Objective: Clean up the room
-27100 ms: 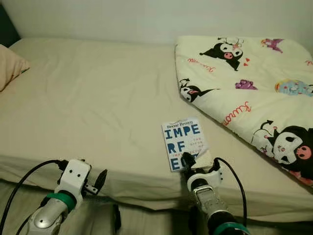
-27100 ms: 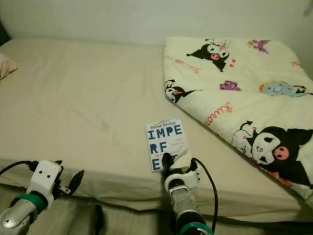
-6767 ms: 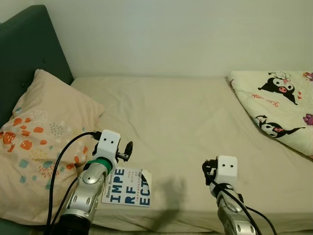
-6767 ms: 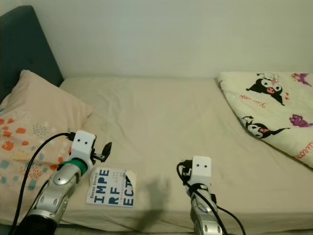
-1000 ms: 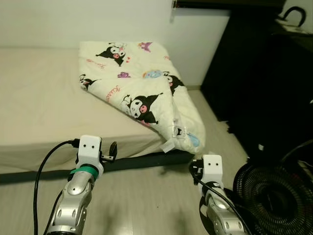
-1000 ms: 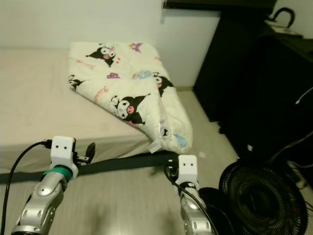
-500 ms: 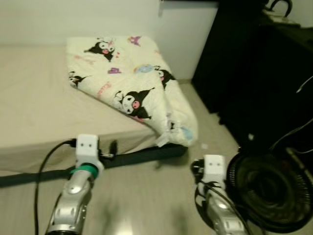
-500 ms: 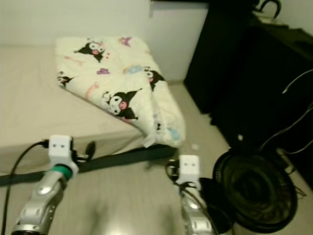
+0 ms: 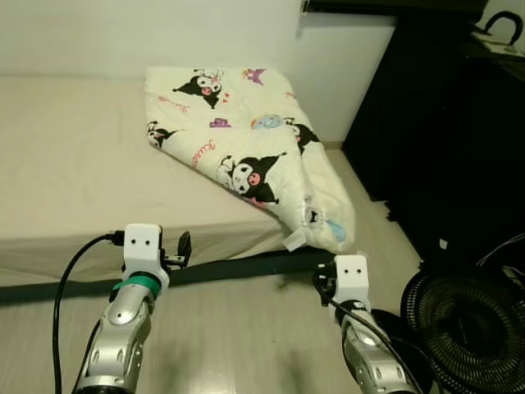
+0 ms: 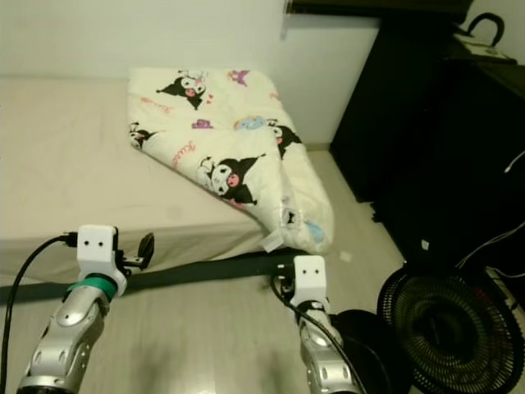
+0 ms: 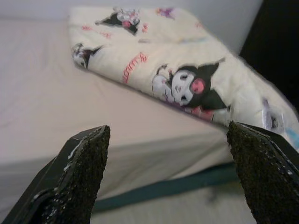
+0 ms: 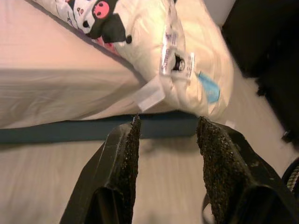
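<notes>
Cream cartoon-print quilt [image 9: 246, 156] folded, overhanging bed [image 9: 74, 180]; left gripper [image 11: 173, 182] wide apart; right gripper [image 12: 168, 158] narrowly apart

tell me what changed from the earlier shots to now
The right gripper, which was at the book on the bed 27 seconds ago, is now empty with its fingers apart. The camera has since turned from the pillow end to the foot of the bed, where a fan stands on the floor. The left gripper stays open and empty. The folded cartoon quilt lies as before.

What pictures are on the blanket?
Black-and-white cartoon characters with white faces on the cream blanket, clearest in the left wrist view.
</notes>
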